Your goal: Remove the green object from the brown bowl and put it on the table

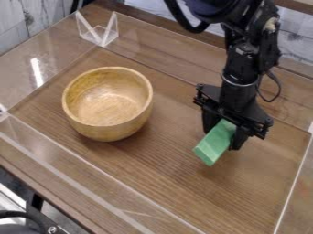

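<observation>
The green object, a flat mint-green block, hangs tilted between the fingers of my gripper, which is shut on its upper end. Its lower end is close to the table; I cannot tell whether it touches. The brown bowl stands to the left of the gripper, empty, with a clear gap between it and the block. The black arm comes down from the top right and hides what is behind it.
Clear acrylic walls edge the table, one along the front left and one at the right. A folded clear acrylic piece stands at the back left.
</observation>
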Controlling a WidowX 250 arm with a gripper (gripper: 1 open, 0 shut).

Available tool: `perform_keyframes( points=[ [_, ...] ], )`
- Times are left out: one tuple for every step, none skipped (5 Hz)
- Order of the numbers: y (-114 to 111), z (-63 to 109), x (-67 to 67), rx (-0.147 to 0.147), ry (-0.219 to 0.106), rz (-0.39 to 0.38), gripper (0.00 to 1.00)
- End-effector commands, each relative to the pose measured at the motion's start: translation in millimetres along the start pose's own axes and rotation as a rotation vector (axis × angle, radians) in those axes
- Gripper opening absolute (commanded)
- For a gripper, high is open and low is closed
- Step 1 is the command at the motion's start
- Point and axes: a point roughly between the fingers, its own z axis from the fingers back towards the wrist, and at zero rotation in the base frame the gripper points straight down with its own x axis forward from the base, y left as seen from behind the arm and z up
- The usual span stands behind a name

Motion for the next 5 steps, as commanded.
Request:
perform_keyframes(
  points=[
    [1.2,17.8,11.7,-0.017,-0.057,0.065,1.00],
    [6.2,32.4,15.8,-0.029,-0.071,0.128,1.00],
    [15.9,57.4,20.5,-0.047,-0.115,0.188,1.00],
    [39.6,65.5,23.6,-0.070,-0.134,0.192,1.00],
    [46.9,61.6,33.6,-0.075,-0.146,0.177,1.00]
  ],
)
